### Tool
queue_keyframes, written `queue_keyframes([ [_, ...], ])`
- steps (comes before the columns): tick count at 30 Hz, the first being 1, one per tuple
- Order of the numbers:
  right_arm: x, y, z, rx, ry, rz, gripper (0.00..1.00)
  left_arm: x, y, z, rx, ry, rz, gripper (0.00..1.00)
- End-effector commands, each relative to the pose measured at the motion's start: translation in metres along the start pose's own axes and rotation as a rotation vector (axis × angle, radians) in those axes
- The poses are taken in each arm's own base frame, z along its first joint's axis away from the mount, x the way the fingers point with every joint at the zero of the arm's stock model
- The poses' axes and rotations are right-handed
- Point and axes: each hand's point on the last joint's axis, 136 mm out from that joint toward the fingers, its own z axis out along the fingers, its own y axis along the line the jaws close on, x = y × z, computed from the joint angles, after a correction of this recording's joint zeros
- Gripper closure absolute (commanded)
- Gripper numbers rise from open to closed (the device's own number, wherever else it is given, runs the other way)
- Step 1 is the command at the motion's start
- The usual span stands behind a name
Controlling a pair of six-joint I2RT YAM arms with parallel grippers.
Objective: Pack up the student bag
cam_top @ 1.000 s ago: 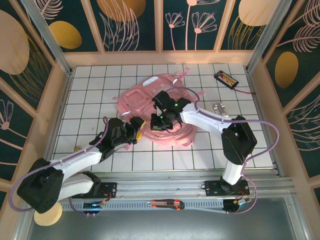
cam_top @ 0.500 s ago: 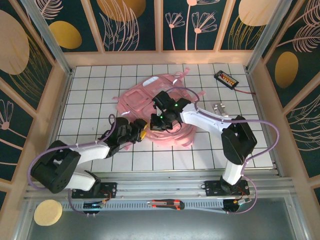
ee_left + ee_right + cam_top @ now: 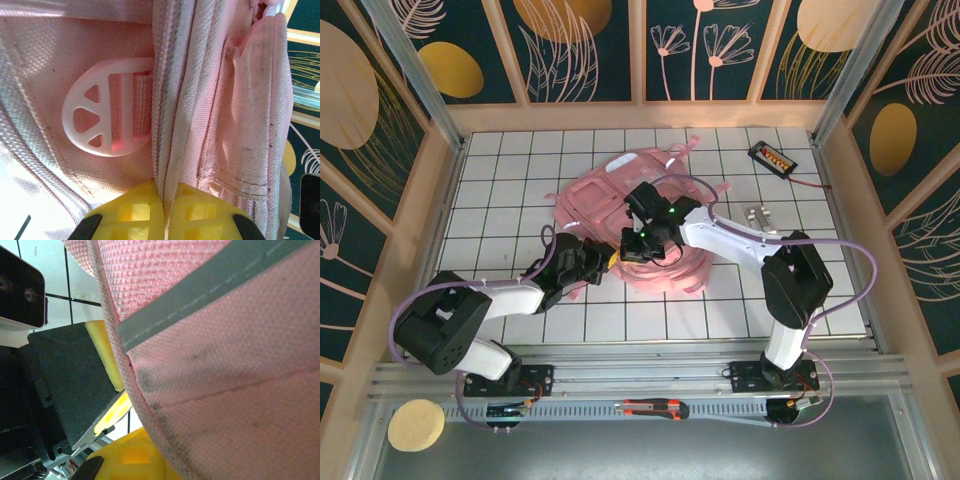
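On a white gridded table (image 3: 520,160) inside a booth with leaf-patterned walls, a large pink backpack (image 3: 605,195) lies crumpled at the middle, straps trailing toward the near side, as two robot arms work at it. The left gripper (image 3: 604,263) reaches in low at the bag's near-left edge; seen from its wrist, its yellow pads (image 3: 130,212) are pinched together on a stitched fabric seam, just beside a white plastic strap buckle (image 3: 107,120). The right gripper (image 3: 638,248) sits on top of the bag near its center, fingers drawn tight on pink mesh fabric that crosses its wrist camera, a grey reflective strip (image 3: 200,295) running over the cloth above one yellow pad (image 3: 130,457). The two grippers are close together. A small black device with a red wire (image 3: 772,158) rests at the far right of the table, a metal clip (image 3: 757,215) lies beside the right arm, and a box cutter (image 3: 655,408) sits on the near rail.
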Motion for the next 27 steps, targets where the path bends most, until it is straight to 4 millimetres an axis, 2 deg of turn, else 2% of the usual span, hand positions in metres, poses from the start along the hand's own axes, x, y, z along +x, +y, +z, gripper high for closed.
queue_keyframes([
  [1, -0.001, 0.018, -0.005, -0.050, 0.021, -0.061, 1.00, 0.002, -0.011, 0.000, 0.022, 0.003, 0.039, 1.00],
  [10, 0.016, -0.011, -0.025, 0.033, 0.026, -0.072, 1.00, -0.016, 0.009, -0.018, -0.052, -0.037, 0.074, 1.00],
  [14, 0.024, -0.039, -0.034, 0.054, 0.022, -0.052, 1.00, -0.028, 0.007, -0.028, -0.079, -0.051, 0.117, 1.00],
  [20, 0.017, -0.071, -0.053, 0.056, -0.012, -0.056, 1.00, -0.035, 0.010, -0.034, -0.102, -0.030, 0.143, 1.00],
  [23, 0.009, -0.078, -0.058, 0.041, -0.028, -0.069, 1.00, -0.036, 0.012, -0.034, -0.128, -0.017, 0.173, 1.00],
  [27, 0.005, -0.071, -0.055, -0.001, -0.018, -0.083, 1.00, -0.037, 0.006, -0.032, -0.137, -0.007, 0.205, 1.00],
])
